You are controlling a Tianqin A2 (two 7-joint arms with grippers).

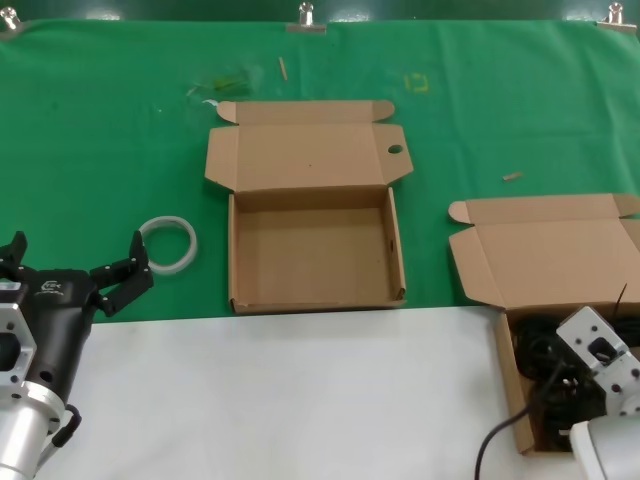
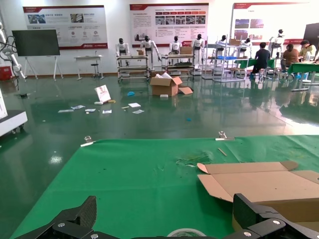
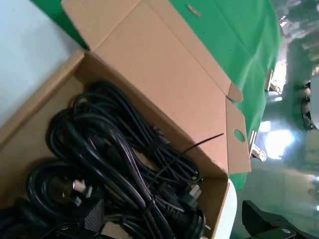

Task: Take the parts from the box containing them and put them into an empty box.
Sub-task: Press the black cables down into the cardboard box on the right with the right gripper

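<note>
The empty box [image 1: 312, 255] lies open in the middle of the green cloth, and a round hole shows in its lid flap [image 1: 395, 150]. At the right stands the box containing the parts [image 1: 550, 255], its lid folded back. The parts [image 3: 124, 159] are black bundled power cords with plugs, piled inside it [image 1: 545, 365]. My right gripper [image 3: 178, 222] hangs open low over that box. One finger [image 3: 92, 219] is above the cords and the other [image 3: 264, 219] is beyond the box wall. My left gripper [image 1: 78, 250] waits open at the lower left, holding nothing.
A translucent white tape ring [image 1: 168, 243] lies on the cloth between my left gripper and the empty box, also seen just below the left gripper [image 2: 187, 232]. White tabletop [image 1: 300, 400] fills the near side. Metal clips [image 1: 306, 18] hold the cloth's far edge.
</note>
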